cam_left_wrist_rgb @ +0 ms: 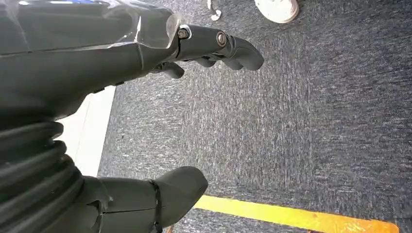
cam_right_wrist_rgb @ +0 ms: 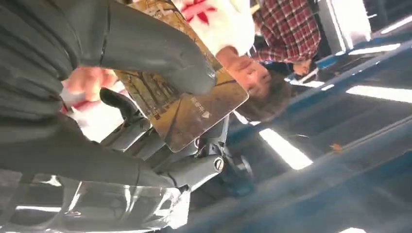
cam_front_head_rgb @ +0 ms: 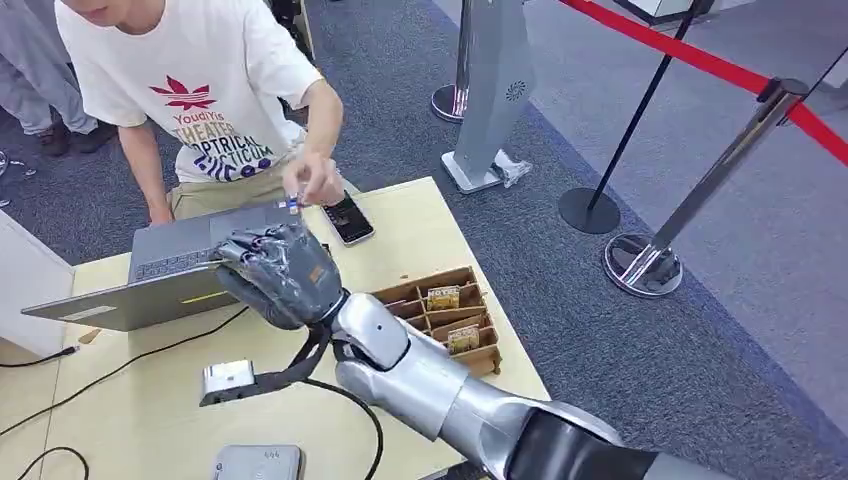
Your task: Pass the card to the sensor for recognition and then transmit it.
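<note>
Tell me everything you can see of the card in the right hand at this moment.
The card is a thin, flat, rectangular piece with rounded corners, golden-brown with a faint printed picture and small white characters near one end. It looks like stiff plastic. The right hand pinches it between thumb and darker fingers, one end sticking out free. The hand is raised over the table toward a person's hand; whether that hand touches the card is unclear.

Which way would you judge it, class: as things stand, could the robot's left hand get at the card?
Probably not. The left hand hangs over grey carpet, holding nothing, while the card is gripped by the right hand, raised above the table toward the person's hand.
</note>
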`<act>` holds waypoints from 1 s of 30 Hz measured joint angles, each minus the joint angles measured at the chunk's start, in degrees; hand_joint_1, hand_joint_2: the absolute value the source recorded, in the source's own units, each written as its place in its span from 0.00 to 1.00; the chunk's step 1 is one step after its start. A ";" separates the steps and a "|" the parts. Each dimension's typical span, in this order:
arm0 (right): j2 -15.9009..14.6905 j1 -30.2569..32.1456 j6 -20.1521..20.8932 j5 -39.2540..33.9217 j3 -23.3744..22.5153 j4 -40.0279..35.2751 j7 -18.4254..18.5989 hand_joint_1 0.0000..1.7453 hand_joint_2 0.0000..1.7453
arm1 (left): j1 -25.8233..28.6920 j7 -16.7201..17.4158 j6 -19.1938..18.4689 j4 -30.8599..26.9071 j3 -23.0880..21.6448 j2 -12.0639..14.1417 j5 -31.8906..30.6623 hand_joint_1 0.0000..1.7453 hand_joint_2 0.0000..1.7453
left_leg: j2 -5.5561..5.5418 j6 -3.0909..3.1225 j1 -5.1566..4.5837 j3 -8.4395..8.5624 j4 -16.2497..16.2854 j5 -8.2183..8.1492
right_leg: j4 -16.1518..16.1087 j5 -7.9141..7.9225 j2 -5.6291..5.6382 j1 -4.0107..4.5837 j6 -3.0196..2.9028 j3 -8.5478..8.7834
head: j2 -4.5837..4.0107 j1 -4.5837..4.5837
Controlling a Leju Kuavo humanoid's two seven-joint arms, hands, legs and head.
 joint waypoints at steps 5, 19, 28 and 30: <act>-0.37 1.19 7.55 -16.26 2.68 -6.54 -2.12 1.00 1.00 | 0.00 0.00 -0.02 0.00 0.02 0.15 0.81 0.00 1.00 | 0.00 0.00 0.01 0.00 0.00 0.00 | 0.00 0.00 0.01 0.02 0.00 -0.01 | 0.00 0.02; -3.14 4.93 37.19 -51.84 9.98 -20.21 0.44 1.00 1.00 | 0.08 -0.74 -0.52 0.02 0.11 0.52 1.77 0.00 1.00 | 0.00 0.00 0.03 -0.01 0.00 -0.01 | -0.01 -0.01 0.00 0.03 0.00 0.00 | 0.00 0.02; -4.76 5.71 41.42 -56.70 19.08 -16.47 1.75 1.00 1.00 | 0.06 -0.85 -0.52 0.02 0.11 0.52 1.86 0.00 1.00 | 0.00 -0.01 0.04 -0.02 0.00 -0.01 | -0.01 -0.01 0.00 0.04 -0.01 0.00 | 0.00 0.02; -4.76 5.72 41.77 -57.01 20.59 -14.37 1.60 1.00 1.00 | 0.05 -0.85 -0.48 0.02 0.11 0.52 1.84 0.00 1.00 | 0.00 -0.01 0.04 -0.02 0.00 0.00 | -0.01 -0.01 0.00 0.04 -0.01 0.00 | 0.00 0.02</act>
